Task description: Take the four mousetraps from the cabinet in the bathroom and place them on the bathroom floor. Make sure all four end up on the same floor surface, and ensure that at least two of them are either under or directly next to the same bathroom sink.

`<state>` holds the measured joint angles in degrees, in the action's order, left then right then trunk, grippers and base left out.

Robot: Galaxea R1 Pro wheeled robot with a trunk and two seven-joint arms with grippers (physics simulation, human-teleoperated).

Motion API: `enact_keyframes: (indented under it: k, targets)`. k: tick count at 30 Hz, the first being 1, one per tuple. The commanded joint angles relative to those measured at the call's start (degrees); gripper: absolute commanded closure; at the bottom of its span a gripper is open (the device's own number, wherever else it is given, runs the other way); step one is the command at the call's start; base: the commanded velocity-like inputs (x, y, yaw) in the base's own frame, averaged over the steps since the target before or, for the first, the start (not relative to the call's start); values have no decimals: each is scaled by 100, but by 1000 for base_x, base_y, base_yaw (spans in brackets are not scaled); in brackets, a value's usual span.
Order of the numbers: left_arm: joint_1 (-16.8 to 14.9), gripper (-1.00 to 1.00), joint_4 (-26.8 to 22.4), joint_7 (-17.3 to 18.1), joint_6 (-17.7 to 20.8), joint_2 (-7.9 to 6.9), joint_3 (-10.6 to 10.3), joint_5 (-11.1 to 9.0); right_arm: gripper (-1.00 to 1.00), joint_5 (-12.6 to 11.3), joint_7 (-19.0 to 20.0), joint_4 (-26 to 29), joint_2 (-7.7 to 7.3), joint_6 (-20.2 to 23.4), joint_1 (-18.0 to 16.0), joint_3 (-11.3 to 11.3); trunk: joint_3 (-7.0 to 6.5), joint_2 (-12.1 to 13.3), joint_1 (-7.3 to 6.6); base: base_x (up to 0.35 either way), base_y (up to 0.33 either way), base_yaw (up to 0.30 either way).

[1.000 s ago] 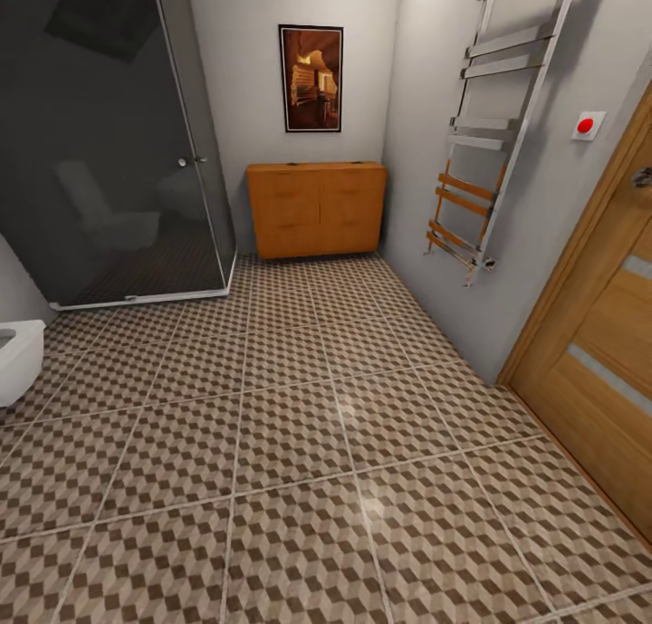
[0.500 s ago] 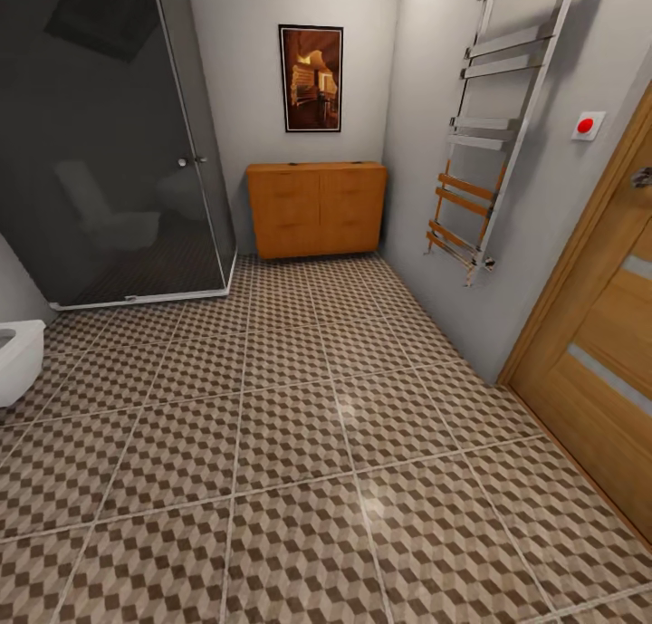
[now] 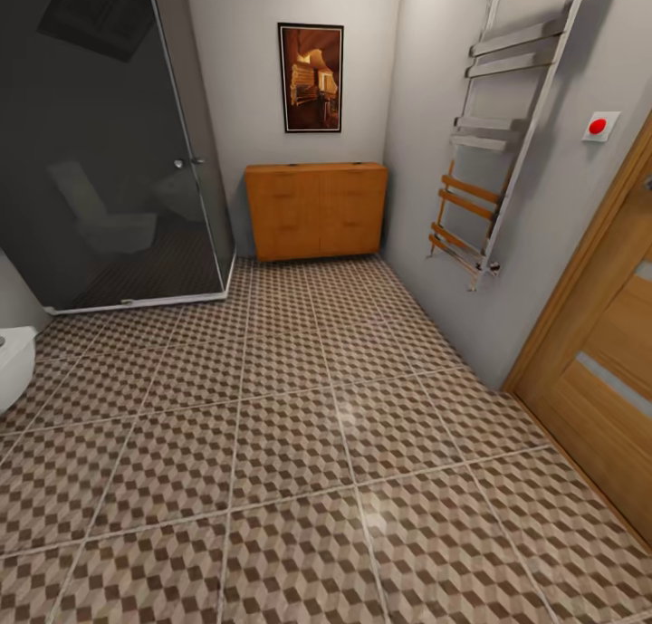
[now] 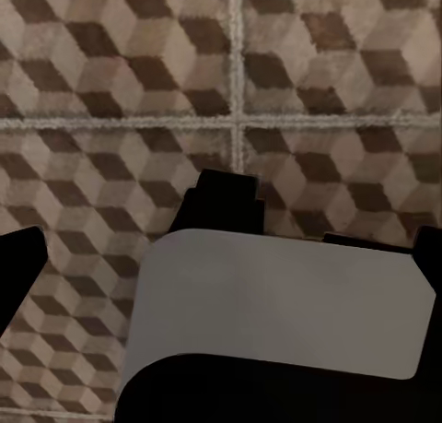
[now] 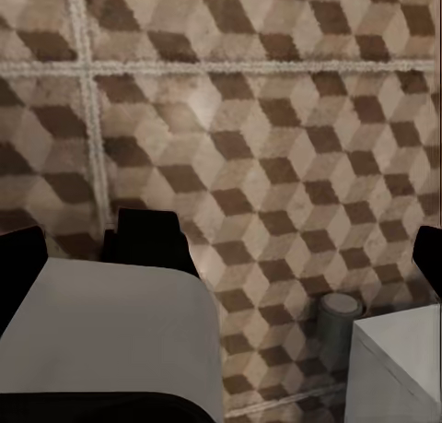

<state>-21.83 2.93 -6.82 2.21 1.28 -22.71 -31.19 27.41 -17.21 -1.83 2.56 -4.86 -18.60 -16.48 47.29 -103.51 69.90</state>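
Cabinet (image 3: 316, 209): low, wide, orange-brown wood box with flat top. Sits in upper middle of head view, at far end of room, back against wall, in corner. Drawer fronts shut, thin handles hard to see. Two tiny dark bits on top edge, too small to tell what.

Bathroom floor (image 3: 290, 443): big square tiles, brown, beige and cream cube pattern, pale lines between tiles. Fills lower half of head view. Same tiles (image 4: 304, 64) in left wrist view and (image 5: 276, 119) in right wrist view.

The cabinet's (image 3: 316, 209) drawers are shut, contents hidden; at nine o'clock a white fixture (image 3: 14, 363) is cut off.
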Motion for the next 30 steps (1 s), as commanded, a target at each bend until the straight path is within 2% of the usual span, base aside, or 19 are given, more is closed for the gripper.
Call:
enact_keyframes:
  k: [1, 15, 30]
  targets:
    - [-5, -100, 7, -12, 13, -8, -49, -41, -100, 47, -28, -19, -1, -33, -6, -49, 4, -2, 3, 314, 0, 0]
    - [-5, -100, 14, -34, 16, -81, -49, -47, -100, 40, -28, -19, -1, -33, -7, -49, 4, -2, 3, 307, 0, 0]
    - [-5, -100, 14, -68, 17, -92, -49, -53, -100, 39, -28, -19, -1, -33, -6, -49, 4, -2, 3, 274, 0, 0]
